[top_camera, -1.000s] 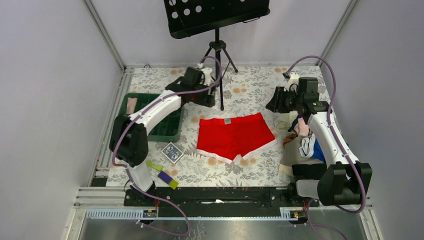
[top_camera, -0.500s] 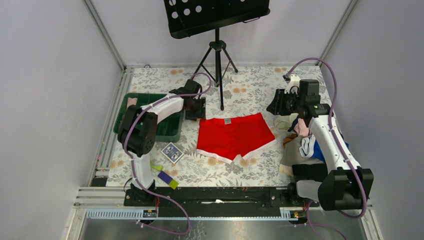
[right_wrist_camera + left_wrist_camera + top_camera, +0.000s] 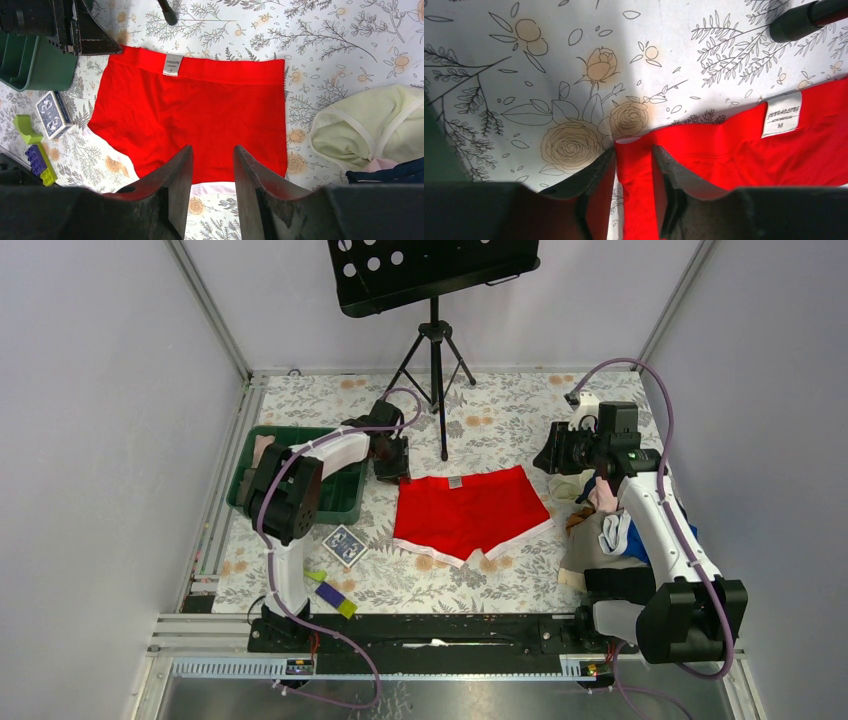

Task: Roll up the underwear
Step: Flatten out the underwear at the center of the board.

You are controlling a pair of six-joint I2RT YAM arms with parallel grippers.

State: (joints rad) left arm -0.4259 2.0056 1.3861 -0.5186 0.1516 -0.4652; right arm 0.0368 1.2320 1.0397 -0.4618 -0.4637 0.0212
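Note:
The red underwear (image 3: 470, 512) lies flat on the flowered table, its waistband and white label on the far side. My left gripper (image 3: 392, 462) is down at the waistband's left corner. In the left wrist view its jaws (image 3: 634, 150) straddle that corner of the underwear (image 3: 724, 150); red cloth lies in the gap, and the fingers stand apart, not pinching it. My right gripper (image 3: 553, 450) hovers off the underwear's far right corner. In the right wrist view it (image 3: 212, 150) is open and holds nothing, with the underwear (image 3: 200, 110) spread out below.
A green bin (image 3: 335, 508) stands left of the underwear under my left arm. A music stand's tripod (image 3: 437, 370) is just behind. A card deck (image 3: 344, 545) and toy bricks (image 3: 330, 592) lie front left. A pile of clothes (image 3: 610, 530) sits at right, with a pale green garment (image 3: 360, 125).
My left arm drew back from near the tripod and came down to the waistband's left corner, its jaws narrowing. The right arm barely moved. The underwear lies as before.

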